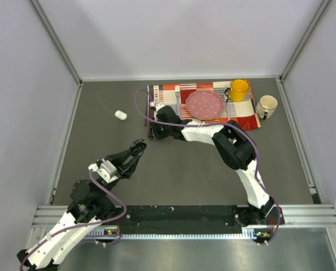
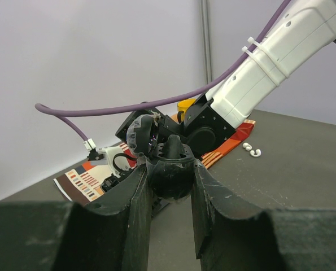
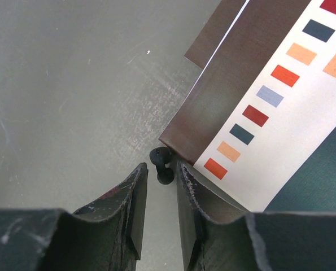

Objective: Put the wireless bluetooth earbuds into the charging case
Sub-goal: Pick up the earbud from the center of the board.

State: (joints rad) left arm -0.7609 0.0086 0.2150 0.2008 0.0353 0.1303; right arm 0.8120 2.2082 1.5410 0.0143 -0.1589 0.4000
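A black earbud (image 3: 159,155) lies on the grey table, touching the corner of the striped placemat (image 3: 280,107). My right gripper (image 3: 161,166) hangs just over it, open, a fingertip on each side of the bud with a narrow gap left. In the top view the right gripper (image 1: 155,131) is at the mat's near left corner. My left gripper (image 2: 169,169) is shut on the black charging case (image 2: 169,180), whose lid (image 2: 142,135) stands open; in the top view the left gripper (image 1: 139,147) is just below the right one. Two tiny white earbuds (image 2: 251,149) lie on the table in front of the mat, by its right end.
On the placemat (image 1: 168,93) sit a pink plate (image 1: 204,105), a yellow mug (image 1: 239,89) and cutlery. A white mug (image 1: 266,105) stands off its right edge. A white oval pod (image 1: 121,115) lies at the left. A purple cable (image 1: 138,104) loops near the right wrist.
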